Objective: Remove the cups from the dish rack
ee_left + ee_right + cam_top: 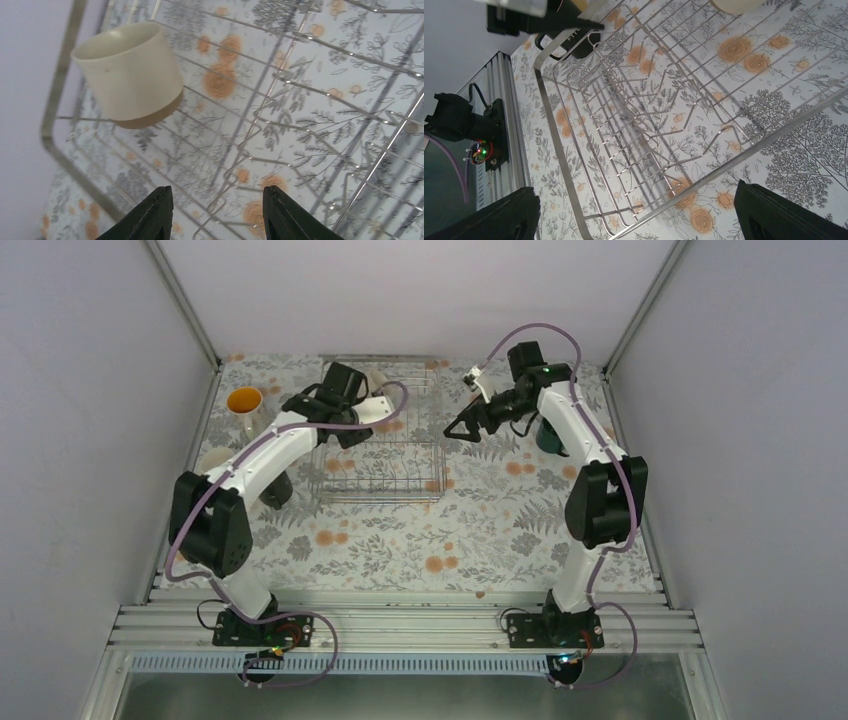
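Note:
The silver wire dish rack lies mid-table. One cream cup with a tan base stands in it near a back corner rim. My left gripper hovers over the rack floor, short of that cup, open, with only wire between its fingers. My right gripper hangs wide open over the rack's right rim, holding nothing. A yellow-orange cup, a black cup and a dark green cup stand on the table.
A pale whitish thing sits at the left table edge beside the left arm. The floral cloth covers the table, with grey walls on three sides. The aluminium rail carrying the arm bases runs along the near edge.

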Tool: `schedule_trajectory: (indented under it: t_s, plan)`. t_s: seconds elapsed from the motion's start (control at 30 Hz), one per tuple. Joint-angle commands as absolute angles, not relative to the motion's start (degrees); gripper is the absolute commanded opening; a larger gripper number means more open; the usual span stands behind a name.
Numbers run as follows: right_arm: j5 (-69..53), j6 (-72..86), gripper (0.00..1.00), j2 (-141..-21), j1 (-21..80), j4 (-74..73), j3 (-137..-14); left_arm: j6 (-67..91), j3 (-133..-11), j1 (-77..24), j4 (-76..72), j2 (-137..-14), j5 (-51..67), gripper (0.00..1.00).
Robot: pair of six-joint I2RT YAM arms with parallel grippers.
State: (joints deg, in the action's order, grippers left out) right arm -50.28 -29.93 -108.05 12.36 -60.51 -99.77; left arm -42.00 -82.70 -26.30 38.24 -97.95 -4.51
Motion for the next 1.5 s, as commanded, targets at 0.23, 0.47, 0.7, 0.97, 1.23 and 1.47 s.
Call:
schedule_trajectory:
  t_s: [0.23,0.47,0.7,0.97,1.23,1.47]
  plan:
    - [-45.9,-27.5,1.0,-109.7,17.1,-58.6,-105.0,-40.2,-79.3,-22.8,24.4,-92.5,-14.6,0.75]
    - [-36.3,-26.8,1.0,-113.2,20.5,-57.7,-111.4,-45.0,-83.8,-22.5,26.6,-98.6,-12.1,0.99]
    - [-37.3,-26.4,1.0,-114.4,20.5,-58.0,-111.3,-48.1,-97.0,-19.8,36.7,-109.7,-5.7,1.0]
    - [-34.0,-27.4,1.0,-105.2,20.3,-52.6,-98.8,-50.5,-119.8,-16.1,55.4,-126.4,6.6,0.98]
    - [-31.6,-26.4,1.0,-100.1,18.8,-51.1,-95.3,-50.7,-136.3,-15.8,65.5,-140.2,7.2,0.96]
    - [-31.0,-26.5,1.0,-96.4,18.2,-49.7,-90.7,-49.9,-138.7,-15.7,65.8,-142.5,5.2,0.72]
